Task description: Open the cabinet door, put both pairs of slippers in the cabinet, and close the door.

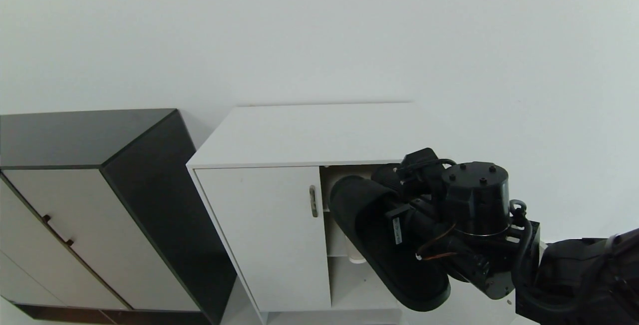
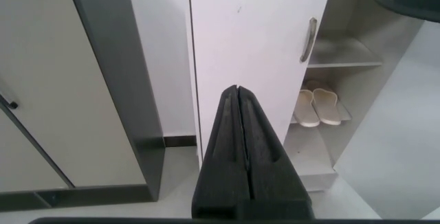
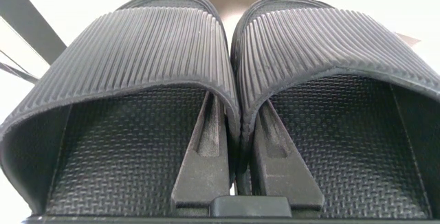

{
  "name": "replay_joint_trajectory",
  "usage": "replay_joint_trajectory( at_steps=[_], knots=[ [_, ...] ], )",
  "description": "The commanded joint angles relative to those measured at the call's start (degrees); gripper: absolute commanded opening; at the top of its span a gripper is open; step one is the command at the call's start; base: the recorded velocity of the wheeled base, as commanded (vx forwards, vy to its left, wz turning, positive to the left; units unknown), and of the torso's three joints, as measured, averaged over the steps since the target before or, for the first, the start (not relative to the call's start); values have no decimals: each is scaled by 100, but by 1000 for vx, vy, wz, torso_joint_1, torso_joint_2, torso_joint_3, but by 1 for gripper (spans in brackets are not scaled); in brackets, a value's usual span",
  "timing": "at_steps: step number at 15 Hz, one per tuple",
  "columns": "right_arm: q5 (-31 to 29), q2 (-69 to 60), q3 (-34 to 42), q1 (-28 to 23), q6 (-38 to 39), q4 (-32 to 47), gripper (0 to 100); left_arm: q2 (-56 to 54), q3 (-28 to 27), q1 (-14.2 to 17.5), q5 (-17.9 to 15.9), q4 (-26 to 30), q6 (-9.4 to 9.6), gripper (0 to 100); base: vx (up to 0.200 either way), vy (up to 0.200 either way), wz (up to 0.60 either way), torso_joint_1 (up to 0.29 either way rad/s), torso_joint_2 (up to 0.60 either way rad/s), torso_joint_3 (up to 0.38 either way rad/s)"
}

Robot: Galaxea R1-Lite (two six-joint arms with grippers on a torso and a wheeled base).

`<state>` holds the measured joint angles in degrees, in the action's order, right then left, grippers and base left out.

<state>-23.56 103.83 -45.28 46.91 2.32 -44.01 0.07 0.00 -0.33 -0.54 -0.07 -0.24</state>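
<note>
My right gripper [image 3: 234,124] is shut on a pair of black slippers [image 3: 227,100], one finger inside each slipper, pinching their inner walls together. In the head view the black slippers [image 1: 384,245] hang in front of the open right half of the white cabinet [image 1: 309,135], toes pointing at the opening. A pair of white slippers [image 2: 321,106] lies on a lower shelf inside the cabinet. The cabinet's left door [image 2: 254,59] with its metal handle [image 2: 311,40] is closed. My left gripper [image 2: 238,97] is shut and holds nothing, hanging in front of that closed door.
A grey and white cabinet [image 1: 95,200] stands close to the left of the white one. The opened right door [image 2: 402,135] stands at the right of the opening. An upper shelf [image 2: 344,52] inside is bare. A white wall rises behind.
</note>
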Motion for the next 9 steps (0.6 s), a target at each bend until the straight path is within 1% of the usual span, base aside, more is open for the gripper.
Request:
replay_joint_trajectory(
  at_steps=[1, 3, 9],
  knots=[
    [1, 32, 36, 2, -3, -38, 0, 1, 0, -2, 1, -1, -2, 0, 0, 0, 0, 0, 0, 0],
    [1, 50, 54, 2, -3, -82, 0, 1, 0, -2, 1, -1, -2, 0, 0, 0, 0, -100, 234, 141],
    [10, 94, 54, 2, -3, -117, 0, 1, 0, 7, 1, -1, -2, 0, 0, 0, 0, -197, 492, 296]
  ],
)
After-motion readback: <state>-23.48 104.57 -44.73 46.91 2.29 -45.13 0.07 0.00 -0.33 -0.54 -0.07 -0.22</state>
